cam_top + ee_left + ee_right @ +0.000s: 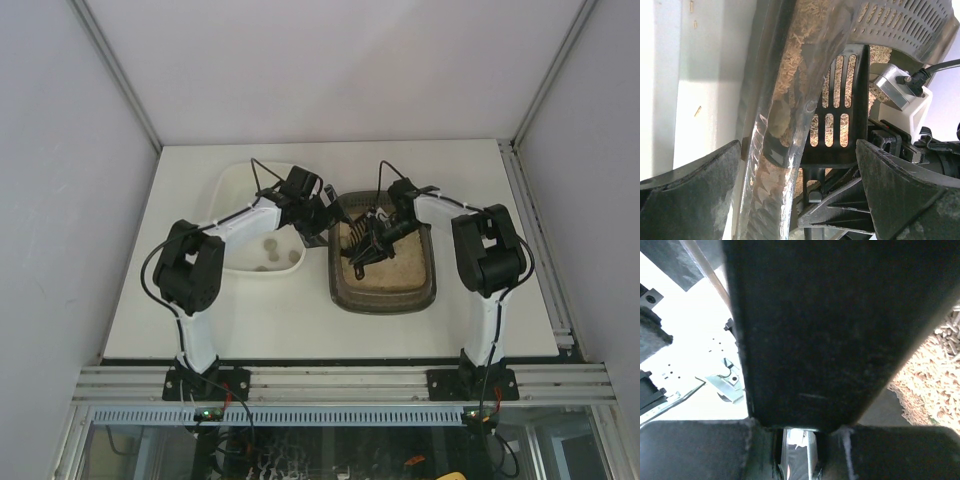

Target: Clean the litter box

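Note:
The dark translucent litter box [425,285] holds beige litter [395,268] right of centre. My right gripper [388,228] is shut on the handle of a black slotted scoop [365,245] that hangs over the litter. In the right wrist view the handle [830,330] fills the frame between my jaws [799,440], with litter [935,370] at the right. My left gripper [322,222] is open and straddles the box's left rim [767,170], one finger [690,200] outside and the other [905,195] inside. The scoop [840,120] shows just beyond the rim.
A white plastic tray [235,185] stands left of the litter box, a small gap between them, with a few grey clumps [268,243] inside. Grey walls enclose the table on three sides. A metal rail [340,380] runs along the near edge.

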